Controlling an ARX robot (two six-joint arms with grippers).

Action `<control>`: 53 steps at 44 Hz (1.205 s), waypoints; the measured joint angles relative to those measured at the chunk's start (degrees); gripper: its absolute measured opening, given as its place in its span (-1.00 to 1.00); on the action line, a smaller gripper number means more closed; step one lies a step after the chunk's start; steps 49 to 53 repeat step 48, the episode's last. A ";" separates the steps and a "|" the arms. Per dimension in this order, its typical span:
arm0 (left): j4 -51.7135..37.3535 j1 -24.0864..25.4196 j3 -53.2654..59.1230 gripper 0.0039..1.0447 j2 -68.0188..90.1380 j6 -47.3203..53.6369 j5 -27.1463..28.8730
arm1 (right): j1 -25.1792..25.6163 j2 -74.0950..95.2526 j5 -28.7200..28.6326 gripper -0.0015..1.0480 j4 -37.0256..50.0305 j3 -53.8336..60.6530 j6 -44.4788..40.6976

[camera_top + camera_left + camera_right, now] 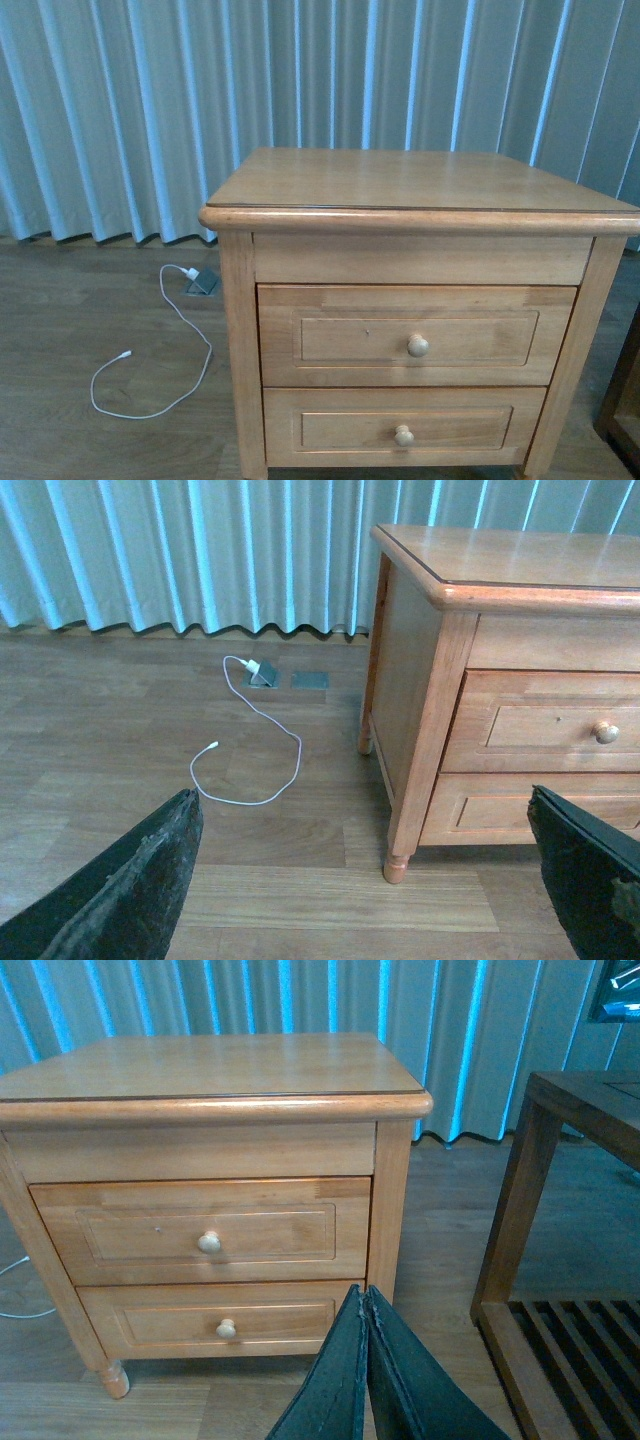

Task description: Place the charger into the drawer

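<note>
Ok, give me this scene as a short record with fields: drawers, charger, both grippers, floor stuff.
upper drawer: shut, round pale knob
lower drawer: shut
charger: on the floor, left of the nightstand
nightstand top: nothing on it
left gripper: open, nothing held, facing the floor beside the nightstand
right gripper: shut, nothing held, facing the drawers
floor: white plug with thin white cable, left of the nightstand

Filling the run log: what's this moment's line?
upper drawer: closed | charger: on floor | left claw: open, empty | right claw: shut, empty | white cable: on floor
</note>
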State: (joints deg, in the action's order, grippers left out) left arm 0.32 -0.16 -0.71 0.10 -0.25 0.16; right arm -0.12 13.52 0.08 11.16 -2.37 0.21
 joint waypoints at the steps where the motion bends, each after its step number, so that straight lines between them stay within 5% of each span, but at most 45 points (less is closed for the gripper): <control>1: 0.00 0.00 0.00 0.89 0.00 0.00 0.00 | -0.02 -0.44 0.00 -0.97 -0.26 0.13 0.00; 9: 0.00 0.00 0.00 0.89 0.00 0.00 -0.02 | 0.00 -4.07 0.02 -0.97 -1.64 2.10 -0.02; 14: 0.00 0.00 0.00 0.89 0.00 0.00 0.02 | 0.00 -11.32 -0.15 -0.97 -10.49 2.05 -0.04; 30: 0.00 0.00 0.00 0.89 -0.02 0.00 0.00 | 0.00 -13.27 -0.15 -0.96 -11.06 2.05 -0.07; 48: 0.00 0.00 0.00 0.89 -0.02 0.00 0.00 | 0.00 -13.27 -0.15 0.33 -11.06 2.05 -0.13; 53: 0.00 0.00 0.00 0.89 -0.02 0.00 0.00 | 0.00 -13.27 -0.15 0.33 -11.06 2.05 -0.13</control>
